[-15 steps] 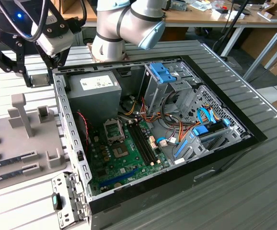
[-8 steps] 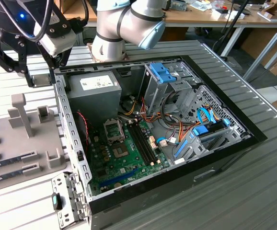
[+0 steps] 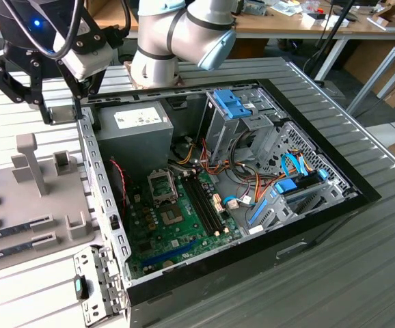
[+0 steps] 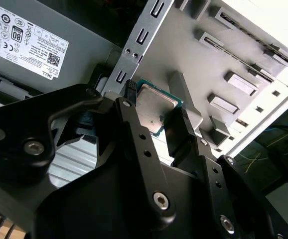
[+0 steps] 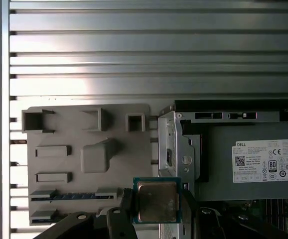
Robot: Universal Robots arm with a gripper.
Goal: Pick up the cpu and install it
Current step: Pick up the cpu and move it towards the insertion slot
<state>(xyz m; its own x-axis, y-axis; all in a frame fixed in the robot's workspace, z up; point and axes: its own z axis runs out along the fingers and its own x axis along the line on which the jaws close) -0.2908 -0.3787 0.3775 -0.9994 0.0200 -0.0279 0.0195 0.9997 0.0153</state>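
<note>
The cpu [image 5: 156, 200] is a small square chip with a silver metal top and a thin green rim. It sits between my gripper's black fingers [image 4: 181, 130], held by two opposite edges. In the second wrist view the cpu [image 4: 156, 107] hangs above the case's metal side wall, beside the grey fixture plate. In the exterior view my gripper [image 3: 62, 109] hovers at the case's back corner on that view's left, beside the power supply. The open socket [image 3: 171, 217] lies on the green motherboard [image 3: 184, 236], well away from the gripper.
A grey power supply box [image 3: 132, 128] fills the case corner near the gripper. A grey fixture plate [image 5: 84, 159] with slots and a memory stick [image 5: 69, 195] lies outside the case. Drive cages [image 3: 242, 119] and cables crowd the far side.
</note>
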